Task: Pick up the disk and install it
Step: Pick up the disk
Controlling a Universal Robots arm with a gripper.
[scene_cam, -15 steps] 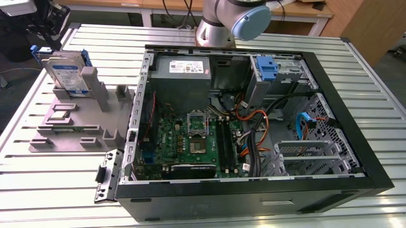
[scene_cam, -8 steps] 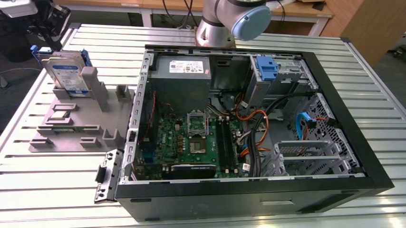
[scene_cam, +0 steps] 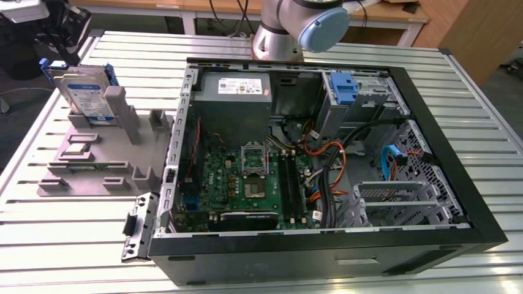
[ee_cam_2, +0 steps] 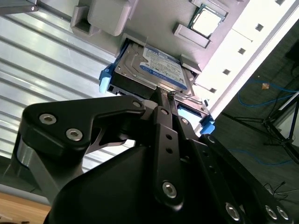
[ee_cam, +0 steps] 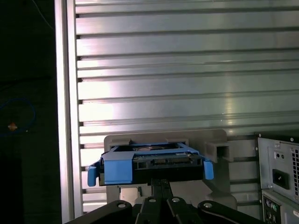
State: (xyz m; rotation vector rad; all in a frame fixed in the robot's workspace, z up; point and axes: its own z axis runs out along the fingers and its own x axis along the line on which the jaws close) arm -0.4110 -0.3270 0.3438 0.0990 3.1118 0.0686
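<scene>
The disk [scene_cam: 86, 92] is a silver drive with a white-and-blue label in a blue bracket. It stands on edge in a slot of the grey holder [scene_cam: 98, 156] at the exterior view's left. My gripper [scene_cam: 59, 54] hangs just above the disk's upper edge. In the second wrist view the black fingers [ee_cam_2: 163, 112] lie close together, their tips at the edge of the disk [ee_cam_2: 156, 70]. In the first wrist view the disk [ee_cam: 149, 163] sits right in front of the gripper [ee_cam: 160, 183]. Whether the tips pinch anything cannot be made out.
An open computer case [scene_cam: 327, 245] lies at the exterior view's right, with a motherboard [scene_cam: 245, 184], a grey power supply [scene_cam: 237, 89], a blue bracket [scene_cam: 345, 89] and loose cables. A processor chip [scene_cam: 78, 149] rests on the holder. The slatted metal table [scene_cam: 73, 239] carries everything.
</scene>
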